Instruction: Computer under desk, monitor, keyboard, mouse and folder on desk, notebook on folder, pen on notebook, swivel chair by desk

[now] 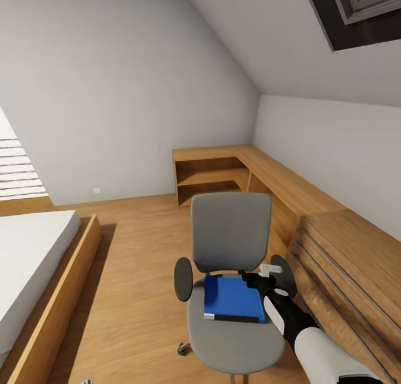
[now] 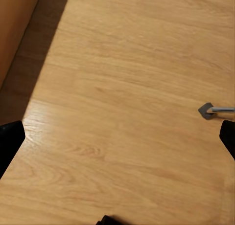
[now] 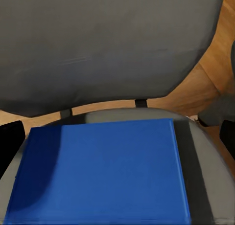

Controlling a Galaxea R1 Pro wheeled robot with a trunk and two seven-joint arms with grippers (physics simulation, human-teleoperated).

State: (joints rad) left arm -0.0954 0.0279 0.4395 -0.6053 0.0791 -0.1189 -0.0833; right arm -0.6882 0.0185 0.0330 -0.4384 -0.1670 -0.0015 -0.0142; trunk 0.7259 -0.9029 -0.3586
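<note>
Here the right gripper [image 1: 255,280] hovers just over the far right corner of the folder [image 1: 233,299], jaws wide apart w/ nothing between them. Folder lies flat on the swivel chair [image 1: 231,228] seat, below the gripper. Left gripper: fingertips [image 2: 10,142] spread, over bare wood floor [image 2: 127,88]. Bed [image 1: 33,250] well off to the left.

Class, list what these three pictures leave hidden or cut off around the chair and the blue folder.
1. Chair base, head view: seat hides most of it; the bottom edge cuts it.
2. Folder, right wrist view: near edge cut by the picture's edge.
3. Right claw, head view: the arm hides whether it is open.
4. Left claw, left wrist view: only dark corners show against the wooden floor.
</note>
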